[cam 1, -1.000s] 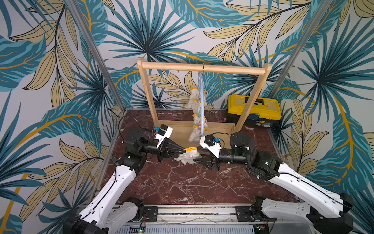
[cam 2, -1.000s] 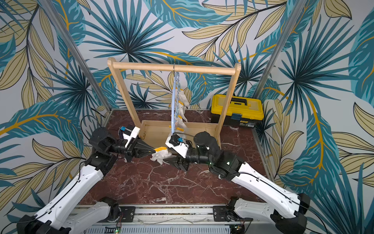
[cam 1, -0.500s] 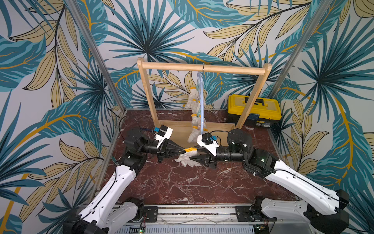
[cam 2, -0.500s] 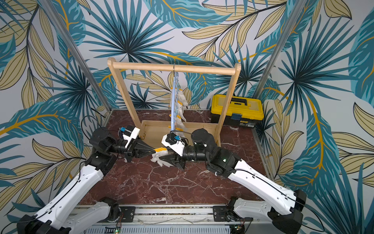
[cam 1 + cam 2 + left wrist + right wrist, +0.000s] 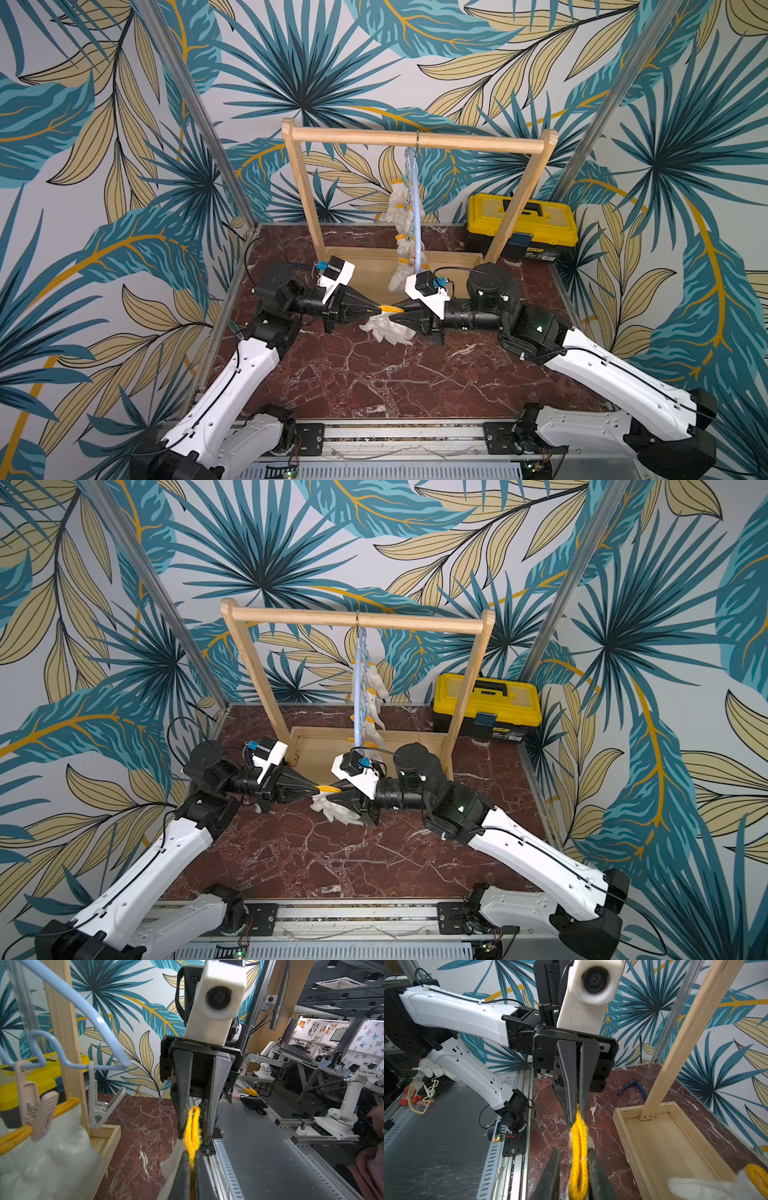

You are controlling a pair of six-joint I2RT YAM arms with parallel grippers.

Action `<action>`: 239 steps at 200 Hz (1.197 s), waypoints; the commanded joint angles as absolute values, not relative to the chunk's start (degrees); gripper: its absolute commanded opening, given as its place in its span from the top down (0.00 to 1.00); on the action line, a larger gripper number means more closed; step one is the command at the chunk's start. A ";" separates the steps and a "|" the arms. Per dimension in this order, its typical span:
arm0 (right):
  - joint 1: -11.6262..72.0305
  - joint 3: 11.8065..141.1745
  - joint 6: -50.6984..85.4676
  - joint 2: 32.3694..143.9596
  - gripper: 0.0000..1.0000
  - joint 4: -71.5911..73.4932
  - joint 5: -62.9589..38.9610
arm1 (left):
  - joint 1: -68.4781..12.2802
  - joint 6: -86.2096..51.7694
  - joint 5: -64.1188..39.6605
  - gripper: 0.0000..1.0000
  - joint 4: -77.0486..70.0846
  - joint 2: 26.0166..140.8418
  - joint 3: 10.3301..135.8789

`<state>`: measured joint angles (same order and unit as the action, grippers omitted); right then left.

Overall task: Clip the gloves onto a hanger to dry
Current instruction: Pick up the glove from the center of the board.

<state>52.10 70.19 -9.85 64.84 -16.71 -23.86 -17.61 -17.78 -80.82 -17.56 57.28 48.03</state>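
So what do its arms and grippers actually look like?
The left arm and right arm have white shells, black joints and thin black cables running along them. The left gripper and right gripper are black, with two tapering fingers; each carries a white camera block.

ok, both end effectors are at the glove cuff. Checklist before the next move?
1. Hold: left end effector shut on the cuff of the glove: ok.
2. Second hold: right end effector clamped on the cuff: cannot tell; its jaws straddle it narrowly, firm contact unclear.
3. Cuff edge exposed between the two: ok, a short stretch.
4. Empty clip on the hanger: ok.
5. Hanger hooked on the wooden rail: ok.
6. Glove's lower end clear of the table: ok.
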 commanded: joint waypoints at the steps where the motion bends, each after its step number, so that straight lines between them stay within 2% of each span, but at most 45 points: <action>1: 51.95 70.61 -9.39 63.65 0.80 -14.96 -23.86 | -17.80 -16.96 -80.86 1.00 -17.67 57.39 46.96; 81: 51.94 69.21 -8.02 64.08 0.94 -13.03 -22.68 | -17.80 -17.14 -80.57 1.00 -17.58 56.87 47.02; 96: 51.94 69.07 -7.65 64.24 1.00 -13.03 -21.12 | -17.83 -16.91 -80.59 0.88 -17.64 57.03 46.93; 118: 51.94 67.41 -7.48 63.62 1.00 -14.30 -15.76 | -17.84 -16.10 -77.75 0.64 -17.58 57.64 46.92; 127: 51.95 66.83 -7.27 63.31 1.00 -16.29 -14.01 | -17.81 -15.47 -75.54 0.51 -17.58 58.31 46.84; 136: 51.94 66.27 -6.53 62.61 1.00 -17.92 -13.42 | -17.84 -14.60 -73.09 0.44 -17.58 58.85 46.75; 176: 51.97 59.45 -2.71 54.71 1.00 -22.11 -8.27 | -17.84 -9.87 -64.57 0.36 -17.58 61.86 48.09; 212: 51.91 54.10 -0.59 49.69 1.00 -24.68 -2.01 | -18.62 -7.31 -66.74 0.31 -17.58 68.23 52.29; 239: 49.18 49.14 0.84 48.21 1.00 -22.31 -1.07 | -22.07 -2.37 -62.67 0.25 -17.58 70.60 54.19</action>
